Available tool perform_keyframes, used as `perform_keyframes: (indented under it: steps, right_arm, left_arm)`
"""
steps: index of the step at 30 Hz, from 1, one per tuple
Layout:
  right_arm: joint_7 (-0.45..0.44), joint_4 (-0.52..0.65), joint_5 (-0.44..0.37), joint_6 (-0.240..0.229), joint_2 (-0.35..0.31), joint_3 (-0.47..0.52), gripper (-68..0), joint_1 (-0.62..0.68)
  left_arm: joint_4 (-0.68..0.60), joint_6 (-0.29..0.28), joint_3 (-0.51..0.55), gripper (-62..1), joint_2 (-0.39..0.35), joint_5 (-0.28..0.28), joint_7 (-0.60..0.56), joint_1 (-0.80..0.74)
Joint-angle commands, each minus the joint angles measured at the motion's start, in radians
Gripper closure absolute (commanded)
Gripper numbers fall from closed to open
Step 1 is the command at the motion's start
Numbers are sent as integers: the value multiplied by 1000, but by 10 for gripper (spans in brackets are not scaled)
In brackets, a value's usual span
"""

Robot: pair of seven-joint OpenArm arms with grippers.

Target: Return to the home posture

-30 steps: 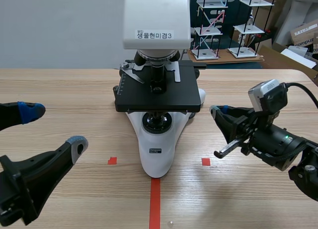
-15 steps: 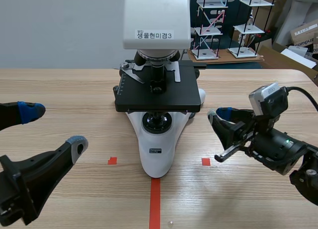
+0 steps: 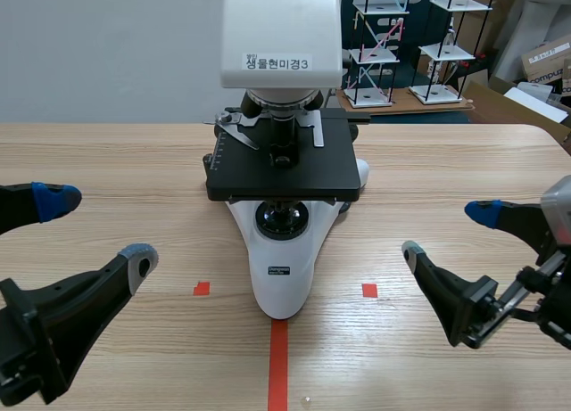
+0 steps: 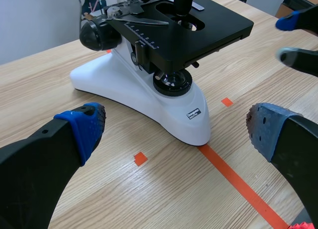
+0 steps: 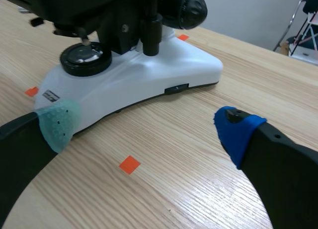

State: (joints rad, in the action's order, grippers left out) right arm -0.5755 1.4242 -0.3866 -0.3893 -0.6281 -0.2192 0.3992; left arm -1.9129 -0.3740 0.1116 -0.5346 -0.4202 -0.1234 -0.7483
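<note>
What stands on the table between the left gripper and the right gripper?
The microscope: its white base sits between the left gripper and the right gripper, as the scene view shows.

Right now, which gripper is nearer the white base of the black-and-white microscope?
Right, narrowly. The right gripper has its grey-green pad close beside the microscope's white base; the left gripper stands open slightly farther off on the other side.
</note>
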Motion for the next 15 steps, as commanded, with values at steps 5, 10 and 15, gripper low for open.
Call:
perform_keyframes:
  steps: [5,10,15]
  right_arm:
    - [3,159,-11,0,-34,118,-658,159]
    - [53,282,-11,-1,-34,212,-658,291]
    - [90,400,-27,-1,-34,275,-657,390]
  left_arm:
    - [-13,-2,8,-598,2,-6,-14,-2]
    - [-13,-2,8,-598,2,-6,-14,-2]
    - [-13,-2,8,-598,2,-6,-14,-2]
